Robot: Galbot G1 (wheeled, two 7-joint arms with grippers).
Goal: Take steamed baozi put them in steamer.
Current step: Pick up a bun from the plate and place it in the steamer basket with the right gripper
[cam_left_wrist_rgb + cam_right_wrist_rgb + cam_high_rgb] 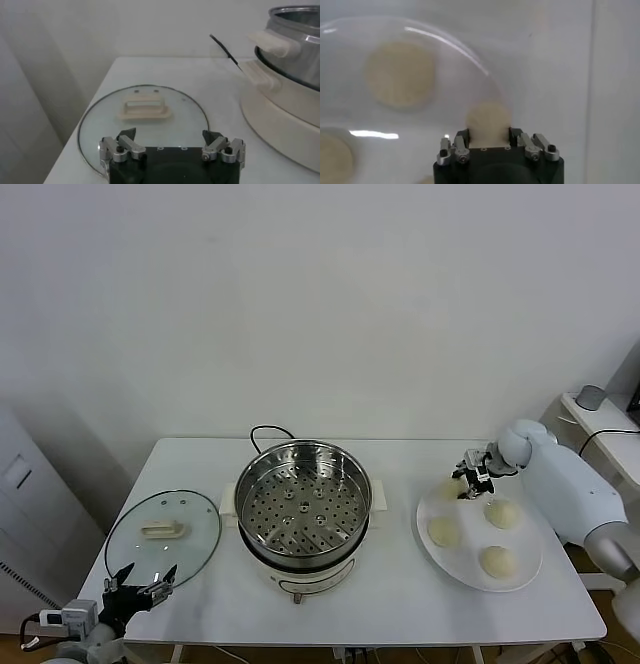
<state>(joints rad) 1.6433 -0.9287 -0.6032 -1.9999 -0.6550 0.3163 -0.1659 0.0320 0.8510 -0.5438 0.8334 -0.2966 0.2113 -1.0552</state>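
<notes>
The steamer [303, 504] stands at the middle of the table with its perforated tray bare; its side shows in the left wrist view [295, 30]. A white plate [525, 579] at the right holds three baozi [443, 531] [500, 513] [497, 561]. My right gripper [472, 474] is at the plate's far left edge, shut on the fourth baozi [455, 487]. In the right wrist view that baozi [487, 117] sits between the jaws of the right gripper [487, 134], with another baozi [400, 75] beyond it. My left gripper [140, 589] is open and empty at the table's front left corner.
The round glass lid [163, 536] with a cream handle lies flat left of the steamer, just ahead of the left gripper [172, 142]; it also shows in the left wrist view [145, 120]. A black cord [268, 432] runs behind the steamer.
</notes>
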